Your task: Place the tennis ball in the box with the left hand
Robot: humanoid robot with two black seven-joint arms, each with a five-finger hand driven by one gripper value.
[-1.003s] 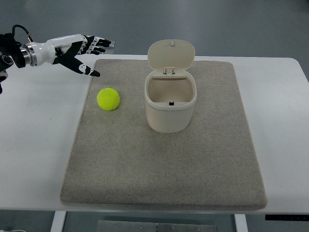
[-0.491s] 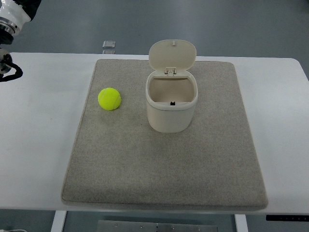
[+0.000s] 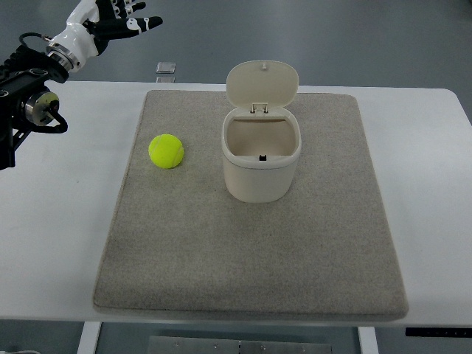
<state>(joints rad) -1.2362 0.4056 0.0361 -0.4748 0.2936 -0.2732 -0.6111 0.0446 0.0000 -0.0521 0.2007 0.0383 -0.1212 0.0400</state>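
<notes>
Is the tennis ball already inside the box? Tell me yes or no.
No, the tennis ball lies on the grey mat, left of the open-lidded box.

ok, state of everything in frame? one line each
tennis ball: loose on the mat, left of the box
box: upright, empty
lid: hinged open, standing up
left hand: raised at top left, fingers spread, holding nothing
mat: flat on the table
</notes>
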